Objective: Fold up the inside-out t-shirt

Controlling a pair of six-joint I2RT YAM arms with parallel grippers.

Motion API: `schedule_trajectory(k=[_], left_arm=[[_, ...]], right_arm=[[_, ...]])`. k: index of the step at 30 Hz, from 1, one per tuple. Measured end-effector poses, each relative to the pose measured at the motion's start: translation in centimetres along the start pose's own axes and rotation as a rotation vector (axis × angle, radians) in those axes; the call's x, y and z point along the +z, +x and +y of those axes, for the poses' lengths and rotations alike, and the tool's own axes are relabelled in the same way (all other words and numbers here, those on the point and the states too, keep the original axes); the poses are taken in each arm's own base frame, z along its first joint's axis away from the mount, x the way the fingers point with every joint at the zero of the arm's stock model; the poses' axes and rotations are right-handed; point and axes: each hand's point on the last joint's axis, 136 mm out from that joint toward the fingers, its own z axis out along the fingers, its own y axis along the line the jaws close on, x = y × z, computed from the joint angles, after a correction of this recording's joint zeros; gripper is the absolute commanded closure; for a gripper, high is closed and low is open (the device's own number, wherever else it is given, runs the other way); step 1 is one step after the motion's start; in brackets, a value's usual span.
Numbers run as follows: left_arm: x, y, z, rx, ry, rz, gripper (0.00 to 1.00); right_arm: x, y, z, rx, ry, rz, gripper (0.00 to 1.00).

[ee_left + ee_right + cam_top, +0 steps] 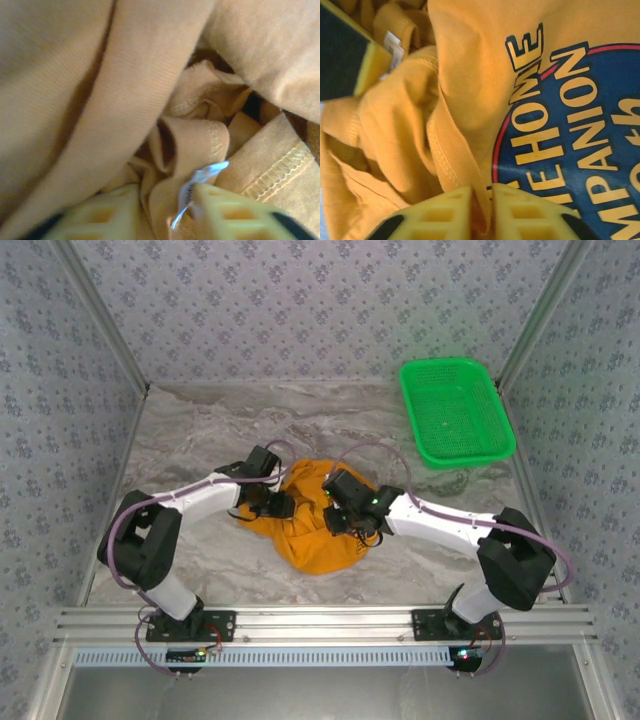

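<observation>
You are looking at the orange t-shirt (305, 540) lying crumpled in a rounded heap on the table, nearer the near edge than the far one, about midway between the sides; its dark blue chest print (570, 145) is showing orange lettering; its white neck tag (200, 180) is poking out among bunched folds and stitched hems.

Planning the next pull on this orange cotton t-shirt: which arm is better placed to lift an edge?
Right, probably: the right claw is shut on a stitched hem of the orange cotton t-shirt beside its blue print, ready to lift. The left claw straddles bunched fabric near the white tag, grip unclear.
</observation>
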Motion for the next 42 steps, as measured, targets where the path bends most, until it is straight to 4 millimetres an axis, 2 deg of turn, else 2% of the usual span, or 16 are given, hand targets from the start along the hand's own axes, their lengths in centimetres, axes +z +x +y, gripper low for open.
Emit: schedule_trajectory(k=[2, 6, 9, 11, 13, 14, 15, 17, 20, 23, 27, 29, 33, 42], left_arm=[[0.1, 0.0, -0.4, 0.005, 0.023, 0.004, 0.90], [-0.4, -0.1, -1.0, 0.027, 0.048, -0.006, 0.91], [-2.1, -0.6, -1.7, 0.053, 0.061, -0.041, 0.91], [-4.0, -1.6, -2.6, 0.079, 0.079, -0.092, 0.91], [-5.7, -2.6, -3.5, 0.103, 0.100, -0.149, 0.88], [-6.5, -3.0, -4.0, 0.113, 0.113, -0.177, 0.83], [-7.1, -3.3, -4.3, 0.124, 0.124, -0.201, 0.78], [-7.6, -3.8, -4.8, 0.128, 0.143, -0.240, 0.74], [-6.7, -3.5, -4.4, 0.115, 0.156, -0.262, 0.59], [-4.8, -1.7, -3.3, 0.071, 0.150, -0.209, 0.54], [-3.6, -0.2, -2.8, 0.038, 0.157, -0.161, 0.52], [-3.7, -0.3, -3.2, 0.037, 0.180, -0.163, 0.52], [-3.8, -0.7, -4.2, 0.041, 0.233, -0.172, 0.53], [-2.9, -1.6, -4.7, 0.019, 0.256, -0.154, 0.54]], right_arm=[[-0.1, -0.1, -0.2, 0.010, 0.013, -0.004, 1.00], [-0.4, -0.7, -0.4, 0.002, 0.041, -0.038, 1.00], [-1.6, -1.7, -0.8, 0.003, 0.070, -0.093, 1.00], [-2.9, -2.8, -1.1, 0.003, 0.085, -0.153, 1.00], [-4.3, -4.0, -1.4, 0.006, 0.092, -0.216, 1.00], [-5.1, -4.7, -1.5, 0.007, 0.094, -0.254, 1.00], [-5.8, -5.4, -1.6, 0.008, 0.095, -0.289, 1.00], [-6.8, -6.3, -1.9, 0.009, 0.102, -0.343, 1.00], [-6.8, -6.5, -2.9, 0.015, 0.123, -0.376, 1.00], [-5.1, -4.8, -3.9, 0.020, 0.144, -0.336, 1.00], [-3.1, -1.9, -4.4, 0.039, 0.146, -0.260, 1.00], [-2.9, -1.4, -4.2, 0.044, 0.140, -0.248, 1.00], [-2.8, -1.3, -4.0, 0.057, 0.132, -0.247, 1.00], [-2.8, -1.3, -4.0, 0.071, 0.123, -0.245, 1.00]])
